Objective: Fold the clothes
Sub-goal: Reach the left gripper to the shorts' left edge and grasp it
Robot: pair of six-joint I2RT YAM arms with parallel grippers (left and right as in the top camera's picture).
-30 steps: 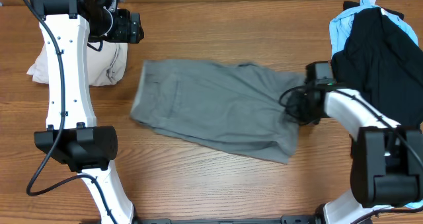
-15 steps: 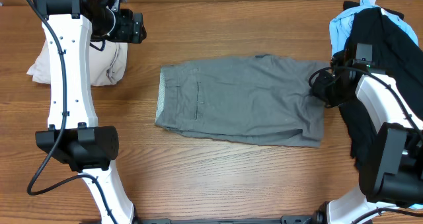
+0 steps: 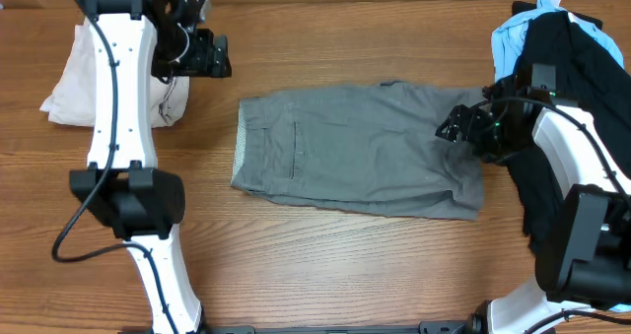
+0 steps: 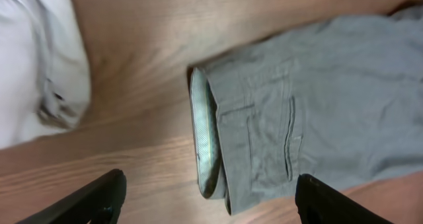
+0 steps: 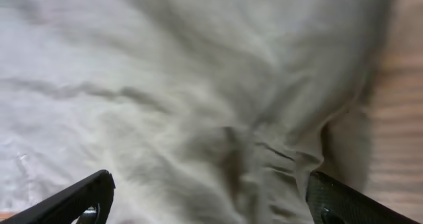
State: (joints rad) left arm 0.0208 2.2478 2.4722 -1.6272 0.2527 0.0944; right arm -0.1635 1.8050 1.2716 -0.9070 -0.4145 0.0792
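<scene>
The grey shorts [image 3: 355, 152] lie flat in the middle of the table, waistband [image 3: 240, 142] to the left. My right gripper [image 3: 455, 125] stands open over their right end. In the right wrist view the grey cloth [image 5: 198, 85] fills the frame under the gripper [image 5: 208, 204], held by neither finger. My left gripper [image 3: 212, 53] hovers open beyond the shorts' upper left corner. Its wrist view shows the gripper [image 4: 208, 207] empty above the folded waistband [image 4: 203, 138] and back pocket [image 4: 271, 138].
A pile of black [image 3: 572, 78] and light-blue [image 3: 513, 38] garments sits at the right edge, close behind my right arm. A cream-white garment [image 3: 69, 93] lies at the far left, also seen in the left wrist view [image 4: 33, 59]. Bare wood [image 3: 325, 265] surrounds the shorts.
My right gripper dragged the shorts rightward and flatter, then opened and let go of their right end. The left arm shifted a little to the right, still open.
</scene>
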